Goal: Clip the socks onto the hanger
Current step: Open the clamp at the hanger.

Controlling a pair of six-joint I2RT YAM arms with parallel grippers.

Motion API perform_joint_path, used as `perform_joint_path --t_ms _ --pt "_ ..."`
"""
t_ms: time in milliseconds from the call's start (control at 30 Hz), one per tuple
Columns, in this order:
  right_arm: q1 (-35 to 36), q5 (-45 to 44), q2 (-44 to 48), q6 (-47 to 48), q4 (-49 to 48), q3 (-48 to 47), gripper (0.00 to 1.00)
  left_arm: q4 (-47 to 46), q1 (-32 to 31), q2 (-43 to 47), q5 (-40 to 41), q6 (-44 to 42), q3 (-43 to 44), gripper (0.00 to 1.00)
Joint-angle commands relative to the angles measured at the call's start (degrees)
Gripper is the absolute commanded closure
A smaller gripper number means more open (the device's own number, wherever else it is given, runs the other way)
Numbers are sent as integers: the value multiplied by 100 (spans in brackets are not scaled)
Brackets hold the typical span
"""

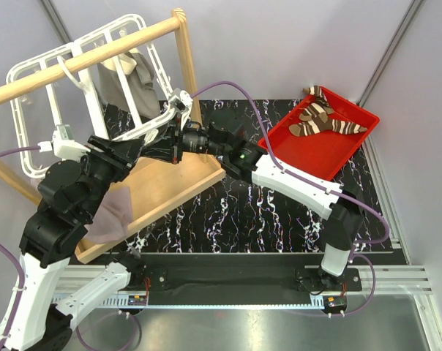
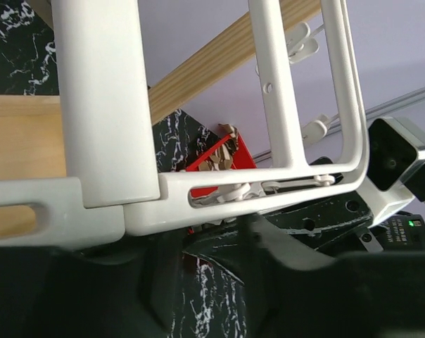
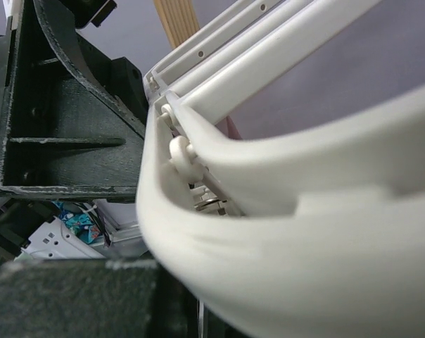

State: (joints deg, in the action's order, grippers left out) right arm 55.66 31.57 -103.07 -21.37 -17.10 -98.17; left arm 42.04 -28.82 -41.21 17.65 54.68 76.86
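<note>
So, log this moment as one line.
socks: in red tray, unclipped | hanger: on wooden rail | left gripper, right gripper: at hanger frame

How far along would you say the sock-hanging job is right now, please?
Nothing is clipped yet: both socks lie in the red tray. In hand, the left gripper and right gripper are both up against the hanger at its corner, apparently steadying it; their grip is unclear. Left: fetch each sock and clip it on.
</note>
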Motion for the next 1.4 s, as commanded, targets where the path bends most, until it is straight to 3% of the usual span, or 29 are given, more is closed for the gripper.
perform_joint_path --t_ms 0,67,167,400,567,767,900,967,1067,1100,1133,1167,1267,1367 --pt "24 33 120 9 -13 -229 100 -390 -27 25 63 -45 31 52" --pt "33 68 146 45 5 -211 100 -425 -27 8 230 -62 40 47" --pt "68 104 190 115 49 -220 100 -451 -27 -36 370 -132 92 48" --pt "112 95 252 317 242 -220 100 -626 -27 34 713 -168 -65 58" --pt "121 86 243 405 374 -255 100 -846 -27 25 678 -299 -145 71" --pt "129 174 243 423 497 -334 100 -952 -27 96 766 -607 -215 55" --pt "147 209 199 458 673 -448 100 -1075 -27 122 784 -712 -312 56" --pt "173 226 199 510 760 -492 100 -1136 -19 131 810 -774 -347 60" --pt "182 279 199 572 866 -545 100 -1295 -27 175 802 -888 -408 75" --pt "208 297 173 589 893 -589 100 -1312 -19 184 775 -932 -417 92" --pt "209 306 173 607 919 -607 100 -1313 -27 192 775 -950 -409 100" --pt "209 332 164 625 954 -615 100 -1313 -27 192 784 -950 -409 100" --pt "208 201 199 668 1051 -572 74 -1172 -19 149 696 -968 -321 100" --pt "200 -202 296 791 1208 -440 42 -1058 -19 140 617 -897 -303 100"
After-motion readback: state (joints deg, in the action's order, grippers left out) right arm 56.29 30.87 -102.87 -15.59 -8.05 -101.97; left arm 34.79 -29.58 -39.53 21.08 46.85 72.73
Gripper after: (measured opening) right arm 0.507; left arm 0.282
